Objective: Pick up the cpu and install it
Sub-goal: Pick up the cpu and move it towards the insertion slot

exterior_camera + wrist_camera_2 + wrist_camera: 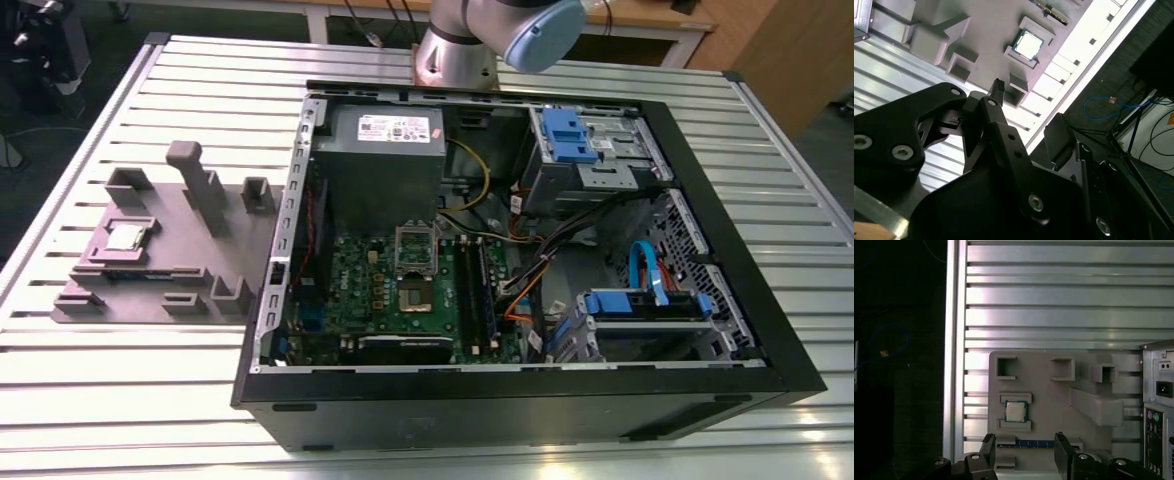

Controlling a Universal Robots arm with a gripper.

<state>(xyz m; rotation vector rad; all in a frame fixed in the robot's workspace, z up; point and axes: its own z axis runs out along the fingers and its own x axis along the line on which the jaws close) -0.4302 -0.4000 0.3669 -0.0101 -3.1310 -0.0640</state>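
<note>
The cpu (127,237) is a small silver square lying flat in a recess of the mauve-grey tray (174,255), at the exterior view's left of the open computer case. In the first wrist view the cpu (1015,411) sits just beyond my gripper (1024,447), which hangs well above the tray with its black fingers (988,446) spread apart and nothing between them. The second wrist view shows the same chip (1028,44) past the open gripper (1026,112). On the motherboard the metal socket frame (416,262) has a dark centre.
The open computer case (534,250) lies on a slatted metal table (160,400), with a grey power-supply box (384,140), blue drive brackets (567,135) and loose cables inside. Raised blocks (200,185) stand on the tray. The table edge (954,340) runs close beside the tray.
</note>
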